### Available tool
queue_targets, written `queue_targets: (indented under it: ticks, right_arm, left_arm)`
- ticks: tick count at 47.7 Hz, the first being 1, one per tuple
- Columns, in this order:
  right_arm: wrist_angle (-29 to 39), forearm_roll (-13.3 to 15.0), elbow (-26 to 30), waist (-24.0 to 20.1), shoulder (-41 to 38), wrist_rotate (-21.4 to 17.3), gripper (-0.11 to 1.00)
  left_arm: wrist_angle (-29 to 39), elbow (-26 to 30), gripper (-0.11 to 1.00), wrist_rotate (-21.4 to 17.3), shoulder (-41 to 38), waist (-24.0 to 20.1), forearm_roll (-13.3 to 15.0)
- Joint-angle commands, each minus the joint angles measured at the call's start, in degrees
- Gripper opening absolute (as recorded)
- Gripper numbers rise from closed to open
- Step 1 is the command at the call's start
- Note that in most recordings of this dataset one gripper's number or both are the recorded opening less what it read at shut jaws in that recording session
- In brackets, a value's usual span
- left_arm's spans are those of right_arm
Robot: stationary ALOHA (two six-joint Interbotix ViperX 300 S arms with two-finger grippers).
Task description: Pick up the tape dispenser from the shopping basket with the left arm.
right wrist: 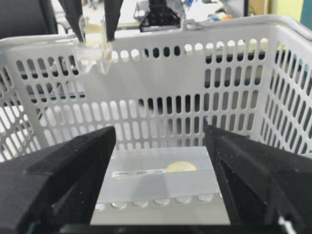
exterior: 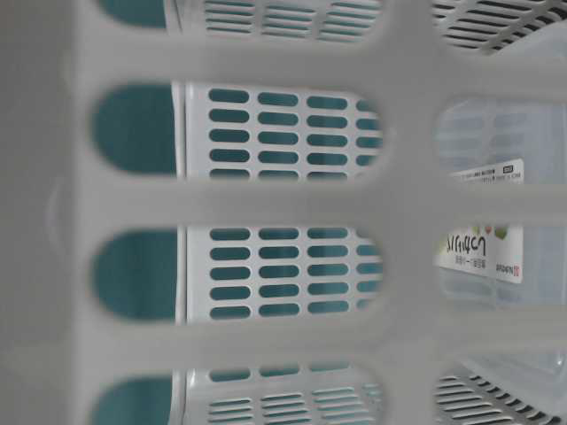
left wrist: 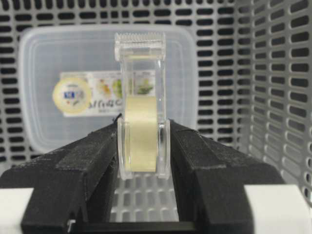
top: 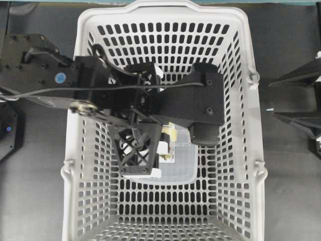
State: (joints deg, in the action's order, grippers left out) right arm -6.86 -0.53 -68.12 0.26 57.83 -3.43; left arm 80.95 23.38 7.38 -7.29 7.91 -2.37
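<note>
Now | tape dispenser (left wrist: pixel 141 112) upright | left pincer (left wrist: pixel 142 161) clamping | cutter up

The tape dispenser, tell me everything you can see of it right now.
The small clear plastic tape dispenser holds a roll of pale yellowish tape in its lower part, and a serrated cutting edge runs across its top end. In the left wrist view it stands upright, clamped on both flat sides between the left gripper's black padded fingers. The right wrist view shows it held up at about rim height of the light-grey slotted shopping basket, touching only those fingers, above the clear lidded plastic box on the basket floor.
</note>
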Motion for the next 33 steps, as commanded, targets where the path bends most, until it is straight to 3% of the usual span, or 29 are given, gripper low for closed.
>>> queue_targets:
  ticks: [1,33]
  right_arm:
    - [-0.18,-0.18,0.44,0.00,-0.18,-0.09,0.71]
    - [-0.18,-0.18,0.44,0.00,-0.18,-0.09,0.71]
  left_arm:
    - [-0.26,1.32,0.29,0.00,0.62,-0.09,-0.18]
    - [-1.14,0.70,0.29,0.00,0.09,0.00,-0.18]
